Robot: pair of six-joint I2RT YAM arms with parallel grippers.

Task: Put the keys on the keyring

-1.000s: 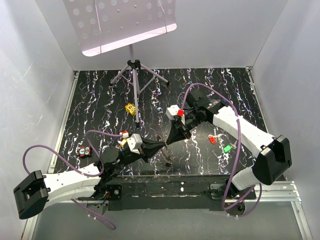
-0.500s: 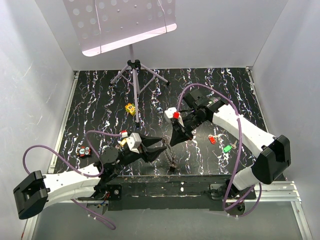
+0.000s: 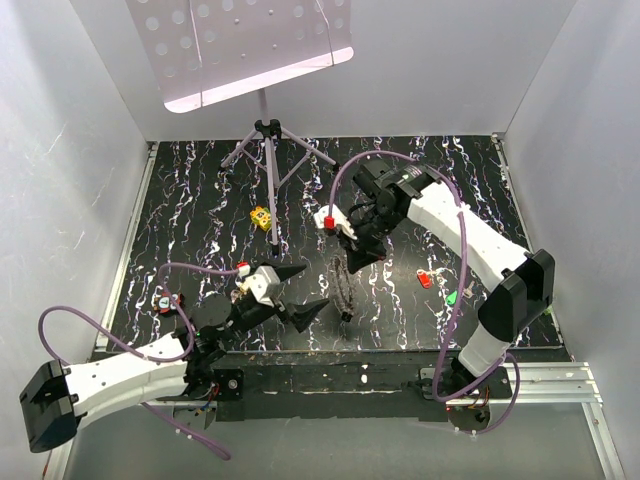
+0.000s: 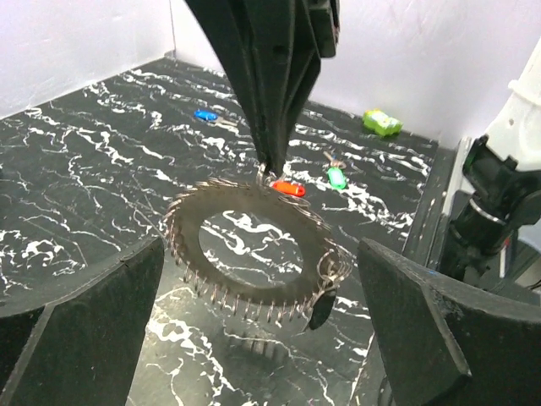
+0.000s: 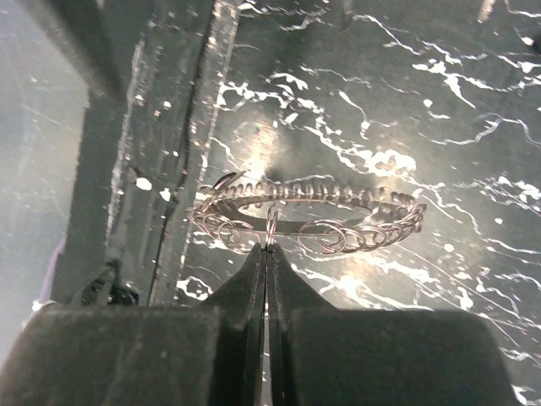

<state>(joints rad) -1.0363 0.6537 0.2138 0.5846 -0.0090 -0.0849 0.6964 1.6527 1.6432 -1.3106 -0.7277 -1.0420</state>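
Since a second ago the left gripper (image 3: pixel 310 288) has let go and spread wide, its matte black fingers (image 4: pixel 84 330) flanking the keyring (image 4: pixel 254 292) without touching. The right gripper (image 5: pixel 267 250), closed to a thin seam, pinches the rim of this flat hoop of coiled wire loops, holding it above the table. A plastic-headed red key (image 3: pixel 424 278) and green key (image 3: pixel 453 297) lie apart from it on the black marbled table (image 3: pixel 200 200).

Black marbled table (image 3: pixel 190 215): red key (image 3: pixel 425 278) and green key (image 3: pixel 452 297) near right edge, yellow block (image 3: pixel 261 217) and tripod (image 3: pixel 265 130) toward back edge
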